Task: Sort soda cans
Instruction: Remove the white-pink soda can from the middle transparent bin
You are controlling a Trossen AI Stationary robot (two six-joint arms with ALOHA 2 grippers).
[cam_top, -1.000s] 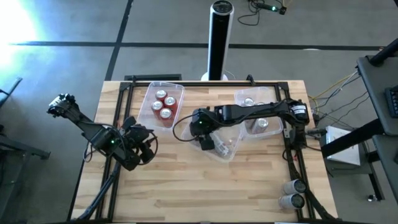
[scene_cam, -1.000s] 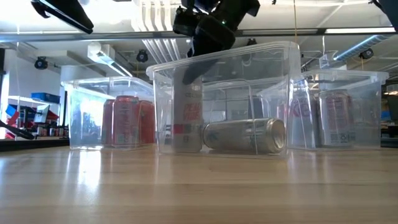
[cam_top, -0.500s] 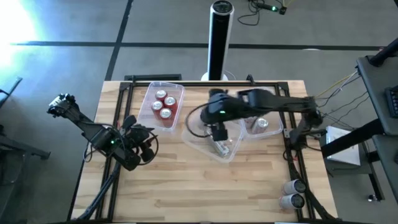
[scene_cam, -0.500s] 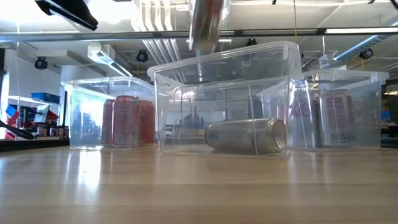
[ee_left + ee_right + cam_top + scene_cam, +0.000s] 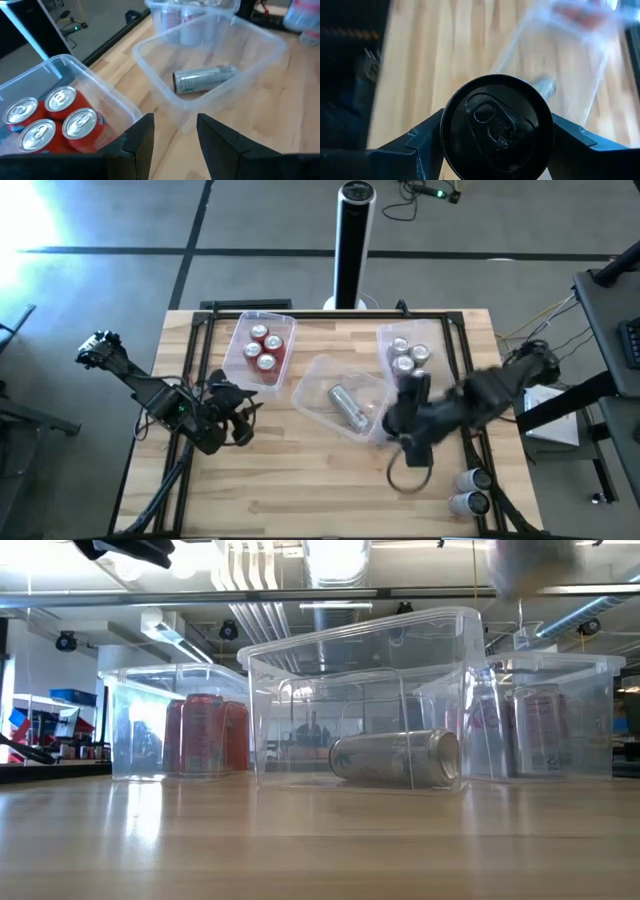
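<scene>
- Between your right gripper's (image 5: 495, 150) two dark fingers sits a silver-white can (image 5: 496, 126), clamped at its sides, its round dark top and pull tab facing the wrist camera.
- Just beside that gripper (image 5: 408, 420), toward the table's middle, stands the middle tub (image 5: 312, 385), clear thin plastic with rounded corners; one silver-grey can (image 5: 347, 406) lies on its side inside.
- Behind the gripper, the right tub (image 5: 385, 337) holds upright silver-topped cans (image 5: 405, 356).
- Near your left gripper (image 5: 175, 132), whose fingers stand parted and bare, the left tub (image 5: 112, 100) holds red cans (image 5: 60, 100) upright.
- Bare planked wood (image 5: 300, 470) lies open along the table's near edge, in front of both grippers.
</scene>
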